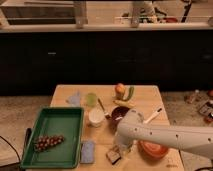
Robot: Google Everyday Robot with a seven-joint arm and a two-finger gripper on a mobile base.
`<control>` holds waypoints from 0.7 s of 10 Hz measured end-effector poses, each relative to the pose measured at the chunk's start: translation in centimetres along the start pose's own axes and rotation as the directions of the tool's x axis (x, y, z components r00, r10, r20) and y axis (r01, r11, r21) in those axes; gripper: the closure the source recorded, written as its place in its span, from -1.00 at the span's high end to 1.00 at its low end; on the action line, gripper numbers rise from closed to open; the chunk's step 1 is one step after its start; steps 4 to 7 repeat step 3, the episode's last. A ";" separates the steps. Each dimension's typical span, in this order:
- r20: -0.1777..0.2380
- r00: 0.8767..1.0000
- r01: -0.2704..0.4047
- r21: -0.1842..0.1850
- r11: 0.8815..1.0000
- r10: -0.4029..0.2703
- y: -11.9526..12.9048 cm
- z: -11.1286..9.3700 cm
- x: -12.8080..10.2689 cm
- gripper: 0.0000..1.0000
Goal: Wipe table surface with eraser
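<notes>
Eraser (114, 156) is seen at the tabletop's (65, 92) near edge, at 6 o'clock. Claw (121, 150) is placed directly over it; its opening cannot be told. Blue-grey pad (87, 151) lies just at 9 o'clock of the eraser, green tray (52, 120) beyond. Orange bowl (152, 148) crowds 3 o'clock. White cup (96, 117) stands at 11 o'clock.

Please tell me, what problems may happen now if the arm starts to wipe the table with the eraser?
1. The tool is low at the eraser, which lies near the front edge of the table surface; a forward stroke might push it off.
2. The blue-grey pad lies just beside it, so a sideways stroke could drag the pad.
3. The orange bowl sits close under the arm and may get bumped.
</notes>
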 end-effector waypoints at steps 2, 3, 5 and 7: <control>-0.018 1.000 -0.009 -0.009 1.000 0.009 -1.0 0.2 1.7 -1.00; -0.018 1.000 -0.007 -0.007 1.000 0.007 -1.0 0.2 1.7 -1.00; -0.018 1.000 -0.007 -0.007 1.000 0.007 -1.0 0.2 1.7 -1.00; -0.018 1.000 -0.007 -0.007 1.000 0.007 -1.0 0.2 1.7 -1.00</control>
